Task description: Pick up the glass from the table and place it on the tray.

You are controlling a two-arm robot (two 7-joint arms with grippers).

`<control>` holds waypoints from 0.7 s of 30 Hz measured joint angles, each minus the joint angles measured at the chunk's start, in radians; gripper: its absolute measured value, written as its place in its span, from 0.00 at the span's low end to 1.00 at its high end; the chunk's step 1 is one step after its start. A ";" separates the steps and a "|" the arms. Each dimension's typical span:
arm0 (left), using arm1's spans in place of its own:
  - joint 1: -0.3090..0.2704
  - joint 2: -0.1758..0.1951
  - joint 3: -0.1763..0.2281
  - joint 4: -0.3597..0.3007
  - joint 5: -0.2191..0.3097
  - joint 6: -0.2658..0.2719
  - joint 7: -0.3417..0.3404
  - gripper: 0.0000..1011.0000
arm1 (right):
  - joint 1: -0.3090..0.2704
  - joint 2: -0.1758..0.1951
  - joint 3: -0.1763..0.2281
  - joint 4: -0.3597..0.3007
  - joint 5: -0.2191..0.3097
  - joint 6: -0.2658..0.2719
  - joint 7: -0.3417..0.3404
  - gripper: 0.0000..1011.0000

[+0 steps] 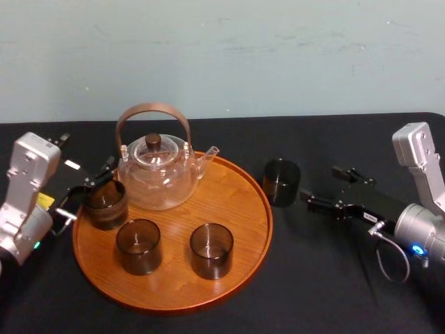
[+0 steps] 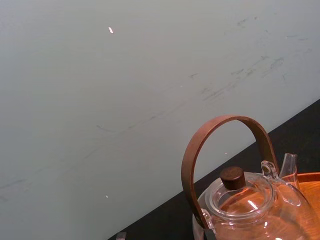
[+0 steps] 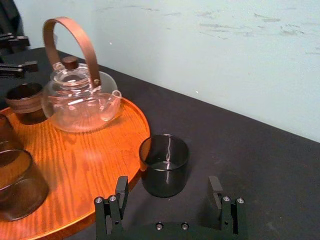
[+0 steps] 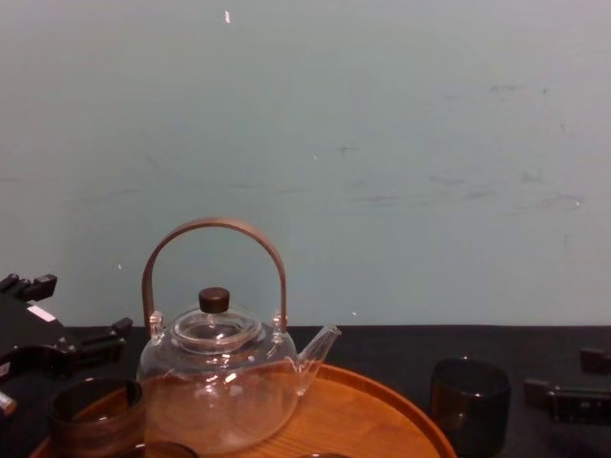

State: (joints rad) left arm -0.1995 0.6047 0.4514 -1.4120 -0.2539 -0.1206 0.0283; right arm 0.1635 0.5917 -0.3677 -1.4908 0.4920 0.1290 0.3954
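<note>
Glass [image 1: 281, 182]: dark, upright, on the black worktop [image 1: 334, 278], just off the right side of the tray [image 1: 240, 209]. It's right beside the rim; can't tell if they touch.

Right gripper [image 1: 320, 185]: low over the worktop, right of the glass and pointed at it. Fingers [image 3: 121, 192] are spread wide with nothing in them. The right wrist view shows the glass centred just ahead of the fingertips, clear of both.

Tray: round, orange-brown wood, low rim, flat on the worktop. What's on it:
- clear teapot [image 1: 156, 174] at rear left, with a brown hoop handle, a dark lid knob and the spout pointing right
- left tumbler [image 1: 106, 203], dark, upright, at the tray's left edge, just beside the teapot
- front tumblers [image 1: 138, 245], two dark ones, upright, side by side near the front and apart from each other

Left gripper [image 1: 90, 179]: at the tray's left edge, just behind the left tumbler and close to the teapot's side. Fingers are apart, gripping nothing. Can't tell if they touch the tumbler.

Pale wall [image 1: 278, 56] behind the worktop.
</note>
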 joint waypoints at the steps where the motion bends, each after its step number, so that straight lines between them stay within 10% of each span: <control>1: 0.000 0.000 0.000 0.000 0.000 0.000 0.000 0.99 | 0.003 -0.004 0.000 0.004 -0.003 0.002 -0.001 0.99; 21: 0.000 0.000 0.000 0.000 0.000 0.000 0.000 0.99 | 0.104 -0.097 -0.032 0.136 -0.094 0.034 0.021 0.99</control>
State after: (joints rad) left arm -0.1995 0.6046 0.4514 -1.4120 -0.2539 -0.1206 0.0282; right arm 0.2673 0.4948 -0.3996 -1.3553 0.3979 0.1627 0.4162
